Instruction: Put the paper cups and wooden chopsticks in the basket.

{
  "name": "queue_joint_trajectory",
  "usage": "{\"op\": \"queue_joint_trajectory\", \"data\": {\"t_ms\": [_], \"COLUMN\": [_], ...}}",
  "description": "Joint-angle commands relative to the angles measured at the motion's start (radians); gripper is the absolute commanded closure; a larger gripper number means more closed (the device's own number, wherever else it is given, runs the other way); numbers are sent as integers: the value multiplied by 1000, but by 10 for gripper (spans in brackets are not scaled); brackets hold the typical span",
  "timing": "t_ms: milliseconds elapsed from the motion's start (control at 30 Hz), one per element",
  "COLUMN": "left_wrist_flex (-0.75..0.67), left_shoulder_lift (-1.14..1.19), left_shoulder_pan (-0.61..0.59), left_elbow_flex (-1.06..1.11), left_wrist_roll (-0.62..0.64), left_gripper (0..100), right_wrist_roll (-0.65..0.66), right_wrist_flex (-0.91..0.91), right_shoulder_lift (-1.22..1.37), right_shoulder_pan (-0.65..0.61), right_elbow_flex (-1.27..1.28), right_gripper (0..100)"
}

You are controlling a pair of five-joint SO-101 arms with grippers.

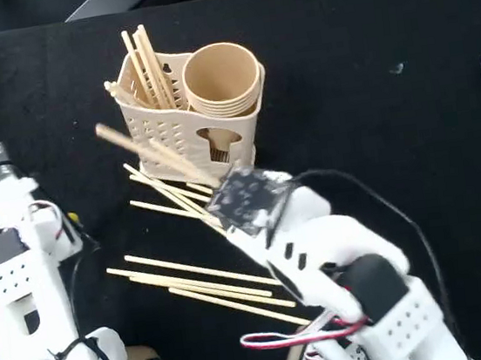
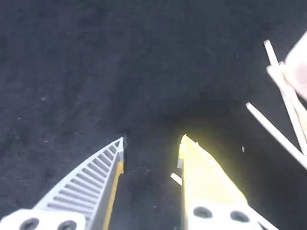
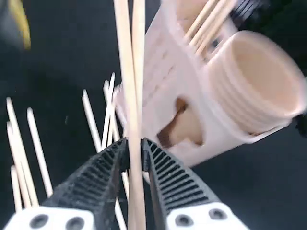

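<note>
Beside basket (image 1: 173, 134), right claw (image 3: 135, 142) pinching chopsticks (image 3: 125, 72), left claw (image 2: 152, 139) parted

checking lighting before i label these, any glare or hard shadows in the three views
High view: even light, no hard shadows on the black cloth; the basket casts none that show. Left wrist view: the yellow finger of the left gripper glares at its tip. Right wrist view: the paper cups look bright, the basket's cut-out is shaded, the held chopsticks in the right gripper evenly lit.
</note>
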Motion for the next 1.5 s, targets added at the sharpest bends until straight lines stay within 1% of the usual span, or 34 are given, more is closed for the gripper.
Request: {"op": "queue_joint_trajectory", "data": {"t_ms": [0,167,267,367,533,633,1133,1467], "left_wrist_flex": [-8,-29,-72,-109,-126,-126,-126,-121], "left_shoulder_lift": [-14,-14,-21,-23,-17,-23,-14,-20], "left_shoulder_pan": [64,94,134,160,183,199,197,197], "left_elbow_flex": [1,35,101,145,168,179,180,180], "left_wrist_roll": [2,-3,-3,-3,-3,-3,-5,-5], "left_gripper": [809,809,809,809,811,811,811,811], "right_wrist_roll": [-61,-68,-144,-210,-315,-358,-361,-353], "right_wrist_flex": [-12,-132,-196,-218,-226,-273,-466,-480], "right_shoulder_lift": [-19,64,159,254,423,541,1012,1248], "right_shoulder_pan": [15,14,14,14,14,14,18,20], "right_elbow_flex": [-128,-196,-265,-390,-608,-696,-1049,-1237], "right_gripper": [988,988,988,988,988,988,987,987]}}
